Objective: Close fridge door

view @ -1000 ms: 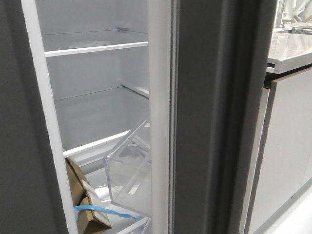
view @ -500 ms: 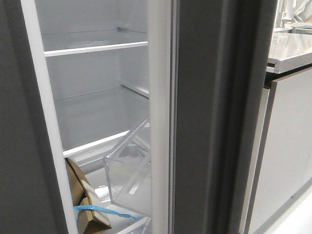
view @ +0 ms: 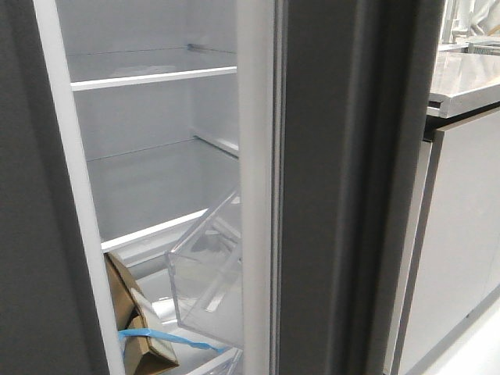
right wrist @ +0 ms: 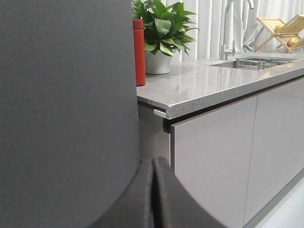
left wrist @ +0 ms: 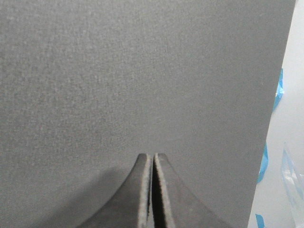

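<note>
Fridge door (view: 351,187) stood partly open, edge-on in the middle of the front view, with its white lining and a clear bin (view: 207,273) facing the fridge inside; the gap between it and the second dark door (view: 31,234) on the left was wide. The left gripper (left wrist: 153,159) had its fingers pressed tight together with nothing between them; its tips were right up against a flat dark-grey panel (left wrist: 133,95), maybe touching, but which door that was I could not tell. The right gripper (right wrist: 153,164) was also squeezed shut and empty, close beside the dark-grey door face, though I could not tell if it touched. The job looked like it was at the pushing step, not done yet; next the arms would need to push flat on the door so it swings toward the fridge. Inside sat white shelves (view: 152,78), a brown bag (view: 137,328) and a blue strap (view: 152,337) low down; these might be in the way if they stick out. Off to the right were a stone counter (right wrist: 209,85), pale cabinets (right wrist: 213,156), a red bottle (right wrist: 138,52) and a green plant (right wrist: 164,23), all well clear.
</note>
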Tool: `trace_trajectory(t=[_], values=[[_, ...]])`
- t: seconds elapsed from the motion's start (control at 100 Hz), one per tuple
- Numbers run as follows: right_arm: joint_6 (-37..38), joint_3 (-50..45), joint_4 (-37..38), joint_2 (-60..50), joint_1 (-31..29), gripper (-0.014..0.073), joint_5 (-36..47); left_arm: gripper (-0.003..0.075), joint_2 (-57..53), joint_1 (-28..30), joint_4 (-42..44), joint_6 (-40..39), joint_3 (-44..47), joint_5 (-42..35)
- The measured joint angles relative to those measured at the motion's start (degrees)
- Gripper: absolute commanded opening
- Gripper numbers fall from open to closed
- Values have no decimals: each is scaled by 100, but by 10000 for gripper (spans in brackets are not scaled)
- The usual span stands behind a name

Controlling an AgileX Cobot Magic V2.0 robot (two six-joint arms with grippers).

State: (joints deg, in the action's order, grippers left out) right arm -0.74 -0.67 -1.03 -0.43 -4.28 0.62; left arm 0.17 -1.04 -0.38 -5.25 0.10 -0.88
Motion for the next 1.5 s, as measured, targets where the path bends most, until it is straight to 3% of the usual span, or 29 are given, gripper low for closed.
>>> trace_trajectory(t=[0.63, 0.89, 1.25, 1.5], values=[[0, 146, 0, 0, 0, -76, -108, -20, 0, 0, 0, 0, 0, 0], [0, 1632, 0, 826, 0, -76, -873, -21, 0, 0, 0, 0, 0, 0], [0, 3502, 0, 2011, 0, -76, -1007, -21, 0, 0, 0, 0, 0, 0], [0, 4391, 0, 3051, 804, -76, -1033, -21, 0, 0, 0, 0, 0, 0]])
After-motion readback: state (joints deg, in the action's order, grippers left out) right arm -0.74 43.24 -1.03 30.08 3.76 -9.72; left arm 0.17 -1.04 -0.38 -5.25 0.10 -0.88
